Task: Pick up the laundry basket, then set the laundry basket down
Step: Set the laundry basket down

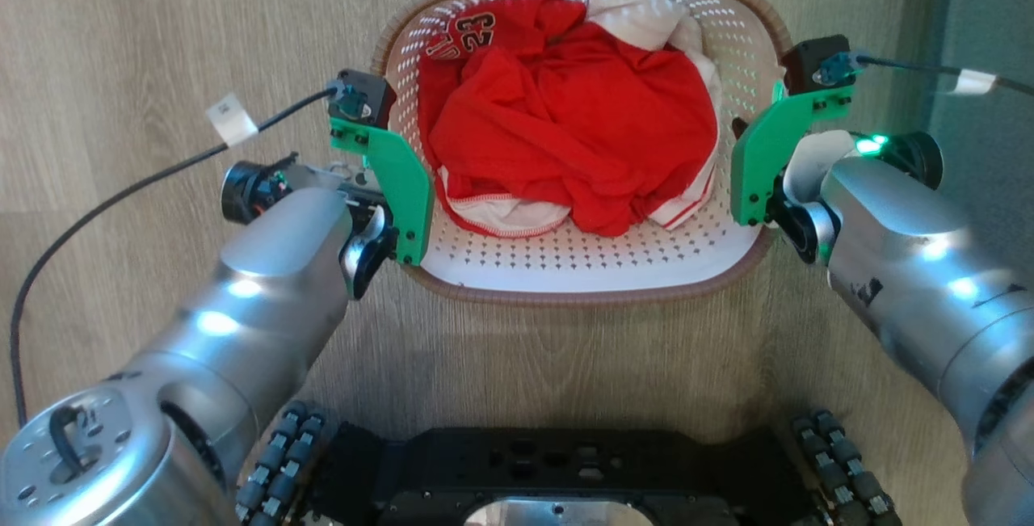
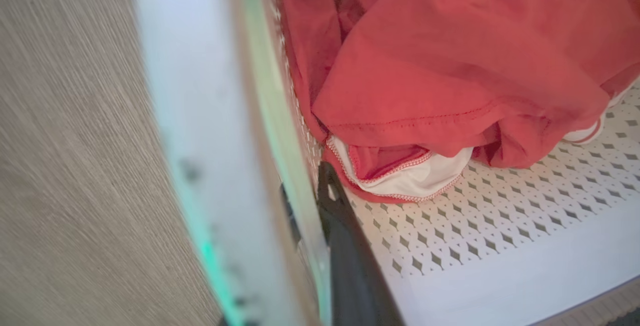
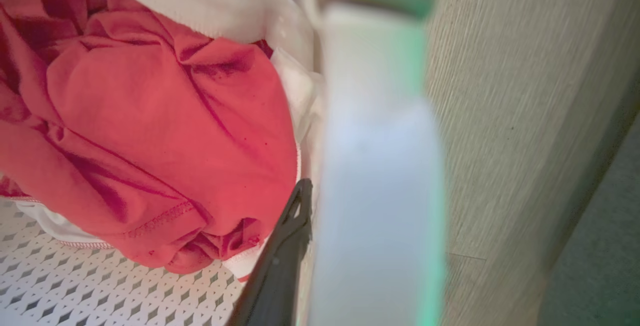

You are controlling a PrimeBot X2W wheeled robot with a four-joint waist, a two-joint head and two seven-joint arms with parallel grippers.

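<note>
Laundry basket point(image 1: 565, 263): smooth cream-white plastic, slight sheen, walls punched with small holes. Rim point(image 1: 582, 297): brown, woven-look texture. Red garment point(image 1: 565, 114): soft matt cloth, creased, stitched hem. White garment point(image 1: 638, 13): matt cloth. Floor point(image 1: 121, 25): pale wood-grain, matt. Left arm shell point(image 1: 266, 267): silvery, glossy, metal look. Bracket point(image 1: 396, 178): green matt plastic. Cable point(image 1: 295, 108): black, rubbery.

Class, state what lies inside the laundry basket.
Inside the laundry basket: a red garment over white clothing. Its perforated plastic shows in front; anything beneath the heap is covered.
</note>
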